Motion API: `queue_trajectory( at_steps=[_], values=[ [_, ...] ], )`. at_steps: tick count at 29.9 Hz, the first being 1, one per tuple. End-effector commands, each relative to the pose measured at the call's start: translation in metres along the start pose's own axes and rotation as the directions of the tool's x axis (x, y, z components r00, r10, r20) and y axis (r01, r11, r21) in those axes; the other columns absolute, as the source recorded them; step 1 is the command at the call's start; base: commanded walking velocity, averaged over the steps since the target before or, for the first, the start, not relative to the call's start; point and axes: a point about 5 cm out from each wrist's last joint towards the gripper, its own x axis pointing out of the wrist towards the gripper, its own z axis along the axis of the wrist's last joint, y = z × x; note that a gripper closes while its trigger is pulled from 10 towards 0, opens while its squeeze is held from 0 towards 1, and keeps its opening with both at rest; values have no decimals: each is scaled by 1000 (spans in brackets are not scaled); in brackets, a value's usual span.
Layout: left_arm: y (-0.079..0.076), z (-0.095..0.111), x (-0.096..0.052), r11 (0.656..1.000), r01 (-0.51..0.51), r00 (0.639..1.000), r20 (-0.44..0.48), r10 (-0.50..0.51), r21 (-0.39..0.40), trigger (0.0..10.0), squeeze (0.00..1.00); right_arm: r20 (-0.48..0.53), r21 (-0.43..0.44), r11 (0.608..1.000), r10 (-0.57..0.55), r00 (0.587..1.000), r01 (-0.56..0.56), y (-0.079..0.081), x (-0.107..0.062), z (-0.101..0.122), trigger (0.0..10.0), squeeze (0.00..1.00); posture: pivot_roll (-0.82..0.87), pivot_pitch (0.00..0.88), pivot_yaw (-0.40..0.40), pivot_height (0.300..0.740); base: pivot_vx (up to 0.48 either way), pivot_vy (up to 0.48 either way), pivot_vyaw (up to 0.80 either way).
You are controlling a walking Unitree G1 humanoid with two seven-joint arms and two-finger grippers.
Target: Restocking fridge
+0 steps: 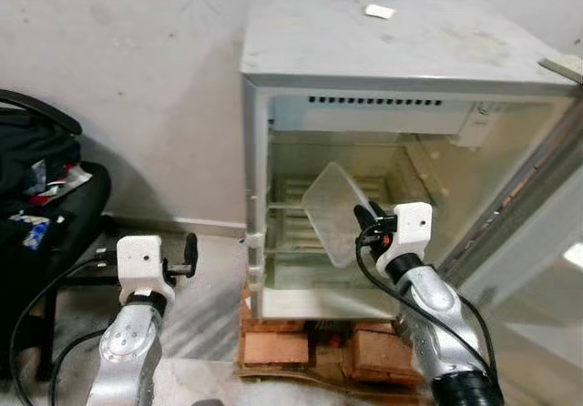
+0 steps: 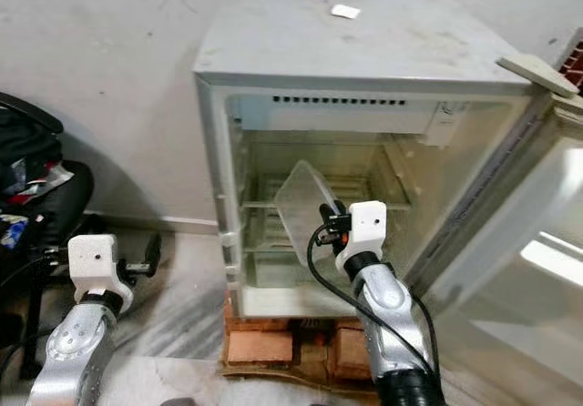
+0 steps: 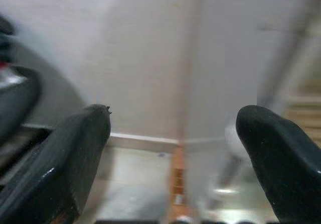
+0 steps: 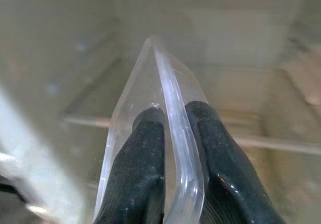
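While the left claw (image 1: 189,253) is held open and empty beside the fridge's (image 1: 401,51) left wall, a clear plastic tray (image 1: 335,213) is gripped by its edge in the right claw (image 1: 364,217). It is tilted on edge, long axis pointing into the open compartment, just before the wire shelf (image 1: 290,204).

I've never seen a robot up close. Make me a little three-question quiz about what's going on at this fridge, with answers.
1. True or false: the fridge door is open.
2. Which hand holds the clear plastic tray? A) left hand B) right hand
3. What does the fridge stand on?

Key
1. True.
2. B: its fingers pinch the tray's edge in front of the fridge's open compartment; the left hand is open, holding nothing.
3. Red bricks.
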Motion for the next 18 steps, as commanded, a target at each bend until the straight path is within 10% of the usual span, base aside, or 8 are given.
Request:
queue_trajectory(
  at_steps=[1,18],
  values=[
    [5,1,0,1000,-14,1000,0,14,14,10000,0,12,8,1000,0,1000,0,1,1,2,10000,0,68,30,-47,740,0,0,0],
    [1,0,-2,1000,-2,1000,-7,2,7,10000,0,-10,2,1000,26,1000,-26,7,-2,-4,10000,0,64,37,-60,740,131,172,0]
  ],
)
